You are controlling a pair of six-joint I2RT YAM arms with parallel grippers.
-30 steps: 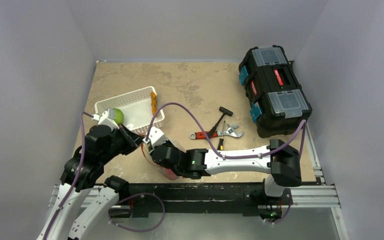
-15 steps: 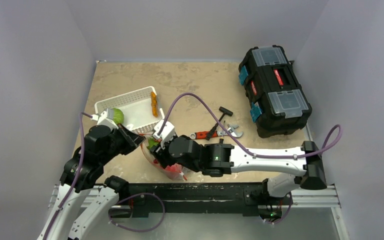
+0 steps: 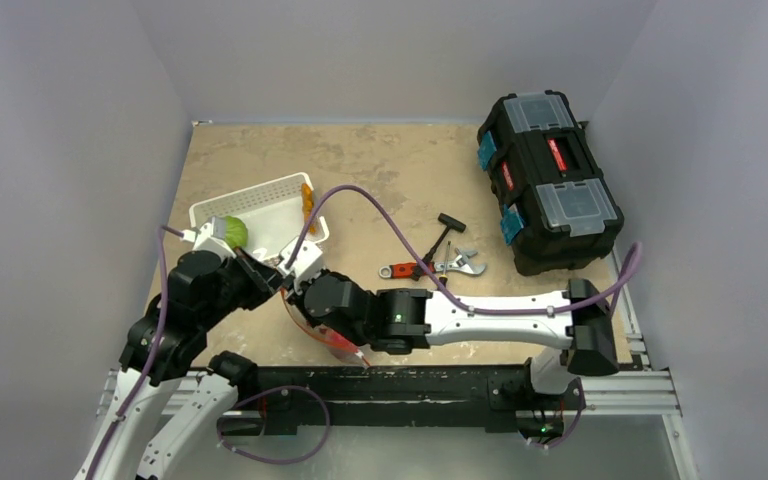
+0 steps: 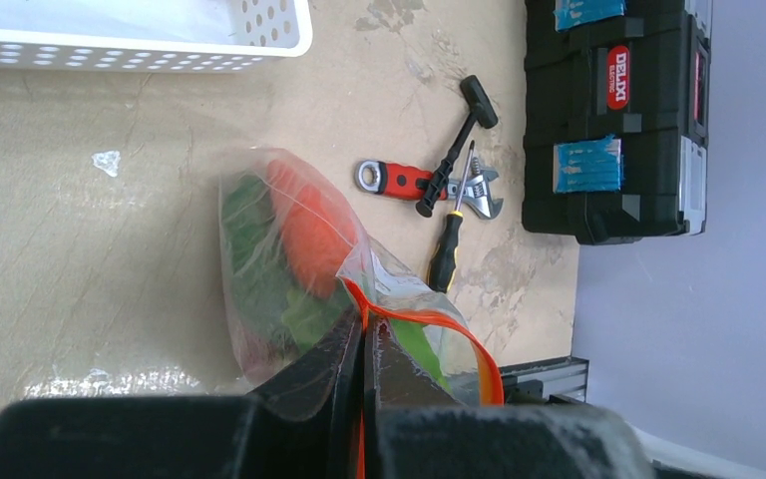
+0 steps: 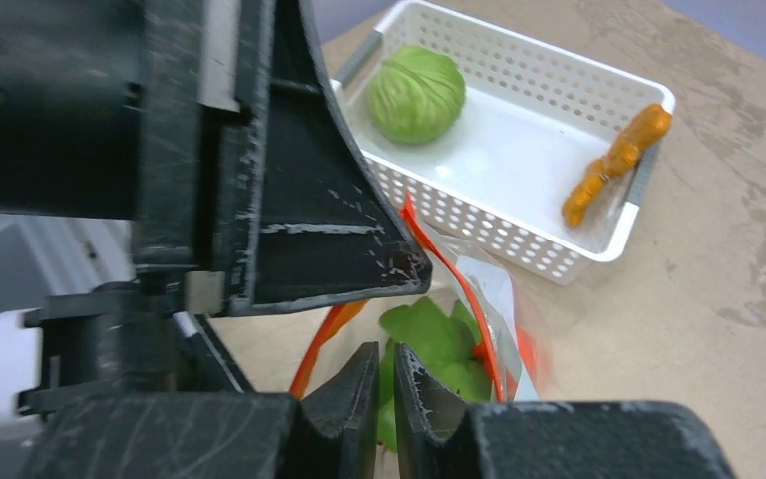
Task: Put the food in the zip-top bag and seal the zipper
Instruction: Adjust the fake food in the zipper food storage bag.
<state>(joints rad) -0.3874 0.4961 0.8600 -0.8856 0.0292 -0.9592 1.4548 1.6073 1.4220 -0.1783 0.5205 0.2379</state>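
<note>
The zip-top bag (image 4: 279,249) lies on the table (image 4: 80,249) at the near edge, just in front of the white basket (image 5: 479,222), with its mouth lifted toward the two arms. The left gripper (image 4: 364,344) is pressed together on the zipper (image 4: 439,324), pinching the red-orange strip at one end and holding that lip up. The right gripper (image 5: 384,384) hangs over the open mouth with its fingers drawn almost together, only a slit between them (whether a fold of film sits in that slit I cannot tell).

Part of the food is already inside. Leafy greens (image 5: 429,334) show through the plastic near the mouth, and an orange-red piece (image 4: 309,225) lies deeper in, beside more green. The other shapes in there are too crumpled over by the film to name.

The job looks roughly half done. The green cabbage (image 5: 416,93) sits in the basket, and the golden-brown twisted bread stick rests at the basket's far end against its wall, so both have yet to go into the bag. The strip bows apart in a loop, so the sealing has not begun either.

The wrench (image 4: 394,180), hammer (image 4: 456,140) and screwdriver (image 4: 446,254) lie together beside the black toolbox (image 4: 608,110), well apart from the bag, and have no part in this.
</note>
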